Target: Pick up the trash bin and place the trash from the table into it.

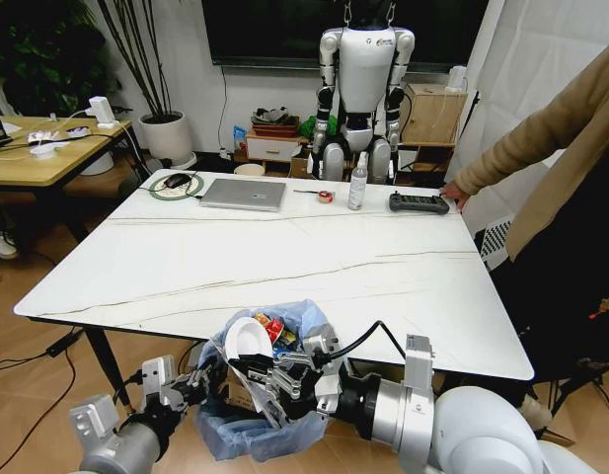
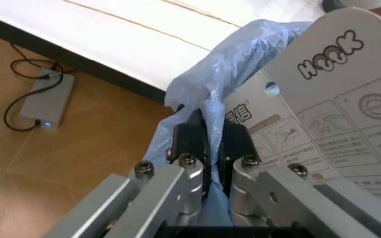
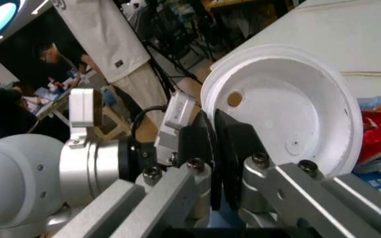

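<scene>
The trash bin (image 1: 250, 434), with its crinkly light-blue bag, hangs just off the table's (image 1: 284, 257) near edge. My left gripper (image 1: 207, 378) is shut on the bag-covered rim (image 2: 210, 114), its fingers (image 2: 189, 144) pinching the plastic. My right gripper (image 1: 265, 373) reaches over the bin's mouth, shut on the edge of a white round bowl (image 3: 289, 109), which stands tilted above the bag (image 1: 247, 339). Red can and yellow wrapper trash (image 1: 272, 326) lie inside the bag. A printed cardboard sheet (image 2: 336, 99) presses against the bag.
At the table's far end lie a laptop (image 1: 243, 194), a spray bottle (image 1: 357, 183), a black controller (image 1: 418, 203) and a mouse on a round pad (image 1: 176, 182). A person's hand (image 1: 452, 195) rests on the far right corner. A wooden desk (image 1: 38, 158) stands left.
</scene>
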You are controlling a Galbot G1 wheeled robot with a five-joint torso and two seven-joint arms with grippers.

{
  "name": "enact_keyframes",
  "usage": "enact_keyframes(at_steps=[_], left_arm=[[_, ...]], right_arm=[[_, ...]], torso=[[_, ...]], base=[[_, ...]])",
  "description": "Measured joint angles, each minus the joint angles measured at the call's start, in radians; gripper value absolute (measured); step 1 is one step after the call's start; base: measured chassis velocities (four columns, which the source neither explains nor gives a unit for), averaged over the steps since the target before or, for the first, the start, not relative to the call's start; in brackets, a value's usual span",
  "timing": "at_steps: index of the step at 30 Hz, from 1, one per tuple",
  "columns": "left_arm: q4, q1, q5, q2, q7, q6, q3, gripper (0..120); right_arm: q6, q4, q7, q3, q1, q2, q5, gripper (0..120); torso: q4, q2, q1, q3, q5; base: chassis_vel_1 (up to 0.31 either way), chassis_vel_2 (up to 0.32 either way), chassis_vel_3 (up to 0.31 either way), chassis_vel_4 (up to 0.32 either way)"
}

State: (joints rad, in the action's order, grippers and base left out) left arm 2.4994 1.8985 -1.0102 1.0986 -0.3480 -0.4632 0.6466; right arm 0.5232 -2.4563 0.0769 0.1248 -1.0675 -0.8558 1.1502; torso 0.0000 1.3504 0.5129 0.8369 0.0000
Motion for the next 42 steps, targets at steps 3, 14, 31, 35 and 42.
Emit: enact_keyframes(at_steps=[3,14,31,35,42], left_arm=[[0.000,0.003,0.001,0.000,0.000,0.000,0.000,0],[0.001,0.001,-0.003,-0.004,0.000,0.000,0.003,0],[0.001,-0.012,-0.012,-0.014,-0.001,0.000,0.009,0],[-0.001,-0.014,-0.012,-0.015,-0.001,-0.001,0.010,0],[-0.004,-0.009,-0.010,-0.020,-0.001,-0.001,0.021,0]], right_arm=[[-0.001,0.018,-0.004,0.006,0.002,-0.005,-0.011,3],[-0.007,0.068,-0.020,0.017,0.016,-0.006,-0.041,3],[-0.019,0.079,-0.039,0.018,0.012,0.013,-0.087,10],[-0.020,0.075,-0.039,0.015,0.012,0.017,-0.087,11],[-0.021,0.065,-0.039,0.009,0.012,0.021,-0.087,11]], torso=[[0.0000,0.000,0.000,0.000,0.0000],[0.0000,0.000,0.000,0.000,0.0000],[0.0000,0.000,0.000,0.000,0.0000],[0.0000,0.000,0.000,0.000,0.0000],[0.0000,0.000,0.000,0.000,0.0000]], base=[[0.000,0.000,0.000,0.000],[0.000,0.000,0.000,0.000],[0.000,0.000,0.000,0.000],[0.000,0.000,0.000,0.000],[0.000,0.000,0.000,0.000]])
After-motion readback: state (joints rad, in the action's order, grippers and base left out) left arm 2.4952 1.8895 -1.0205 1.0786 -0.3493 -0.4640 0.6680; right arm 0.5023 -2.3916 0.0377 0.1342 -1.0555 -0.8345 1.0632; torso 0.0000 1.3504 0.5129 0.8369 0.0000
